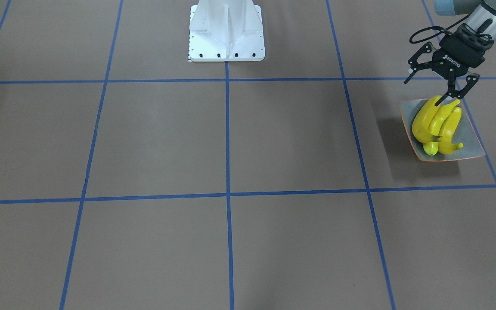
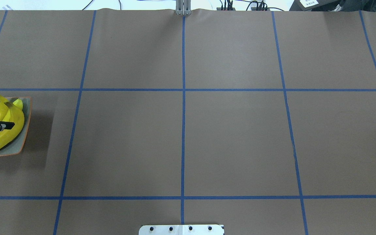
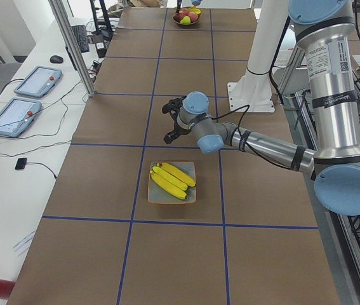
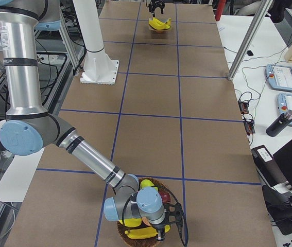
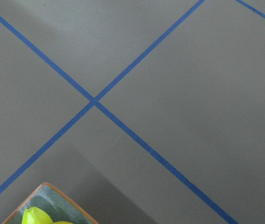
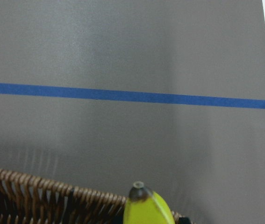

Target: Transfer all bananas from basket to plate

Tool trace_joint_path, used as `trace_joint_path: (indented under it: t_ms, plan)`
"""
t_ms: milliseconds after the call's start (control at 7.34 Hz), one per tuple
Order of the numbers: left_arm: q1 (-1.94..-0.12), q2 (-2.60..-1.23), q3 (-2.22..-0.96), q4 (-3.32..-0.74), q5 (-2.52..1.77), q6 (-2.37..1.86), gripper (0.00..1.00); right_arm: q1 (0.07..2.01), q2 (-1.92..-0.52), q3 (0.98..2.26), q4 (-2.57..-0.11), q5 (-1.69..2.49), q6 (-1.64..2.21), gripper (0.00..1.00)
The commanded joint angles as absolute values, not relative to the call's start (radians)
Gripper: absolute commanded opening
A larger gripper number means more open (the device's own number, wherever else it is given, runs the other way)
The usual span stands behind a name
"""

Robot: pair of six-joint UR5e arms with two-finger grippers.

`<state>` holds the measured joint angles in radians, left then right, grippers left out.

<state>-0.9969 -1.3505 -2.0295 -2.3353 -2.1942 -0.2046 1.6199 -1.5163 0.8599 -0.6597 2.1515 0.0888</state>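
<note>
Three yellow bananas lie side by side on the square grey-green plate at the table's left end; they also show in the overhead view on the plate. My left gripper is open and empty just above the bananas' near ends. The fourth banana, with a dark stem end, lies in the wicker basket at the far right end. My right gripper hangs right over that basket; I cannot tell if it is open or shut.
The basket also holds a red fruit. The white robot base stands at mid-table on the robot's side. Brown table paper with blue tape lines lies between plate and basket. Tablets and cables lie beyond the far edge.
</note>
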Motion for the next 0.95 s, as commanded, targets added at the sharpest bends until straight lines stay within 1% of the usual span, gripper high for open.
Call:
trace_joint_path:
  t_ms: [0,272,817]
  plan:
    - [-0.997,-1.350,-2.028,-2.336,-2.195,-0.204,1.00,1.620,-1.520,0.894,-0.660,2.145,0.074,0.00]
    - [-0.996,-1.348,-2.026,-2.336,-2.195,-0.204,1.00,1.623,-1.532,0.923,-0.660,2.076,-0.017,0.00]
    - [-0.996,-1.348,-2.013,-2.341,-2.195,-0.204,1.00,1.631,-1.552,1.035,-0.672,1.834,-0.018,0.00]
